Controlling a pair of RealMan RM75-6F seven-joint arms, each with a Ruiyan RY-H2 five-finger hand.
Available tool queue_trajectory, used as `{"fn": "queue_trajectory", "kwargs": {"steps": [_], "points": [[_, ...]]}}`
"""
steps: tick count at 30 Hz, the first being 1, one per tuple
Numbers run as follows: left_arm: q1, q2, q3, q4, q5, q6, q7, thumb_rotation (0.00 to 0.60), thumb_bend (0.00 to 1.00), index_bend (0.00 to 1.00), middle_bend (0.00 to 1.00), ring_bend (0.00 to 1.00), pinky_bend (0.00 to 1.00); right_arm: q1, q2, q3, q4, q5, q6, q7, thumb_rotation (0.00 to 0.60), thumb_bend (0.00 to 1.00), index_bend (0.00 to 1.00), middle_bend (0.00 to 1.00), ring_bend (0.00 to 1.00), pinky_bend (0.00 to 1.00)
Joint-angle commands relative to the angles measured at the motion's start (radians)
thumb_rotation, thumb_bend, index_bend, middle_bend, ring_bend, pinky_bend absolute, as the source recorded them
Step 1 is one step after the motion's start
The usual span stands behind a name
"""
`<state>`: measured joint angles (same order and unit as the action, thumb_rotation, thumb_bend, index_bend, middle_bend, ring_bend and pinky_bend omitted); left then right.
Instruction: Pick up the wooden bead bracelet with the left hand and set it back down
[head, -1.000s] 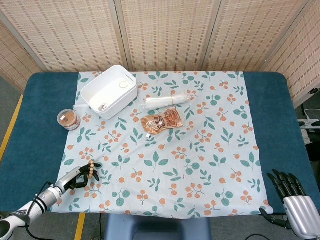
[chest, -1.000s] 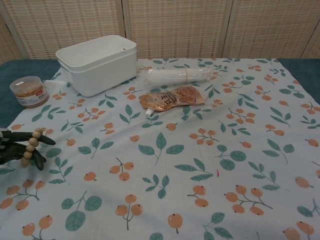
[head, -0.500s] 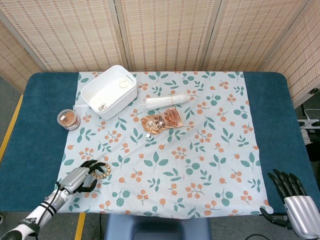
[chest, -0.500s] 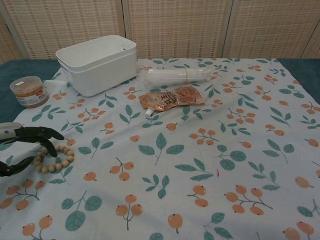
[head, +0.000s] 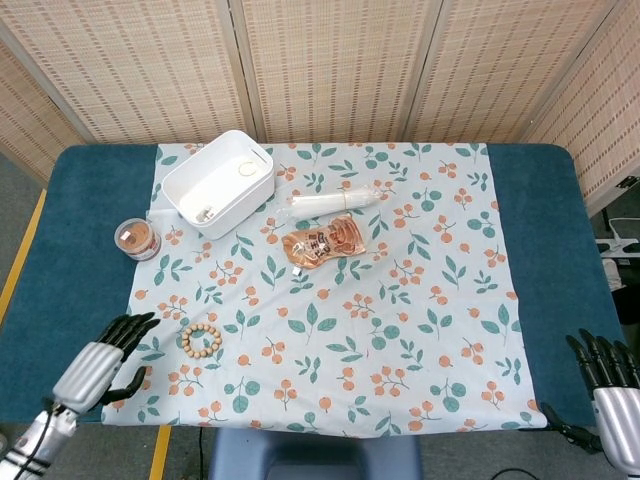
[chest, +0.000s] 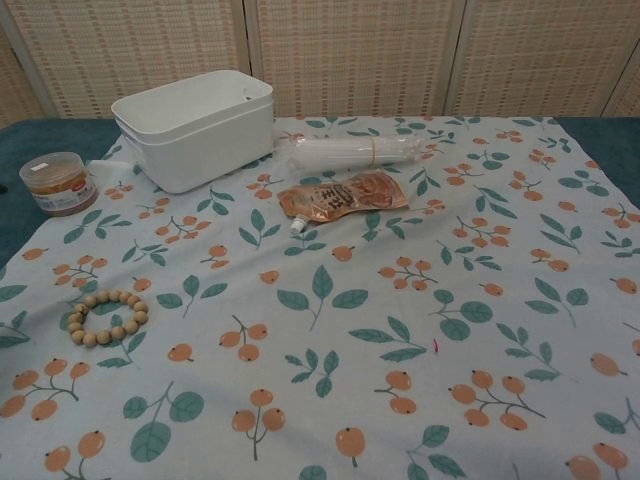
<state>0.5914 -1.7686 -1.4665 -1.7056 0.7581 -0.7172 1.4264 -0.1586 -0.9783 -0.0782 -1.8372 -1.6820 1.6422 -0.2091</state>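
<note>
Left hand (head: 103, 358) at the near left counter edge, fingers spread, holding nothing; wooden bead bracelet (head: 200, 338) lies flat on the leaf-print cloth (head: 400, 330) just beside it, not touching. Right hand (head: 608, 383) at near right corner, fingers apart, empty. Farther back: brown pouch (head: 327, 241), white bin (head: 218, 183).

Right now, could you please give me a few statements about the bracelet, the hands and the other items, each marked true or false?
1. The wooden bead bracelet lies flat on the floral cloth. True.
2. The left hand is holding the bracelet. False: it is open, beside the bracelet and not touching it.
3. The orange pouch lies inside the white bin. False: it lies on the cloth, outside the bin.
4. The right hand holds nothing. True.
</note>
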Motion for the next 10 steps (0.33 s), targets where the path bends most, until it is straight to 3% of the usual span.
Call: {"fn": "queue_trajectory", "kwargs": {"steps": [1,4,10], "points": [[0.128,-0.057,-0.118,0.084,-0.131,-0.168,0.213,0.600,0.55,0.00,0.00,0.00,0.05,0.002,0.002,-0.017,-0.012,-0.026,-0.014,0.042,0.407,0.20,0.00,0.00,0.00,0.00],[0.134,-0.061,-0.130,0.084,-0.124,-0.132,0.273,0.600,0.54,0.00,0.00,0.00,0.05,0.003,0.004,-0.021,-0.008,-0.040,-0.014,0.034,0.410,0.20,0.00,0.00,0.00,0.00],[0.140,-0.054,-0.147,0.070,-0.177,-0.138,0.274,0.600,0.51,0.00,0.00,0.00,0.05,0.007,-0.003,-0.026,-0.013,-0.044,-0.030,0.046,0.403,0.20,0.00,0.00,0.00,0.00]]}}
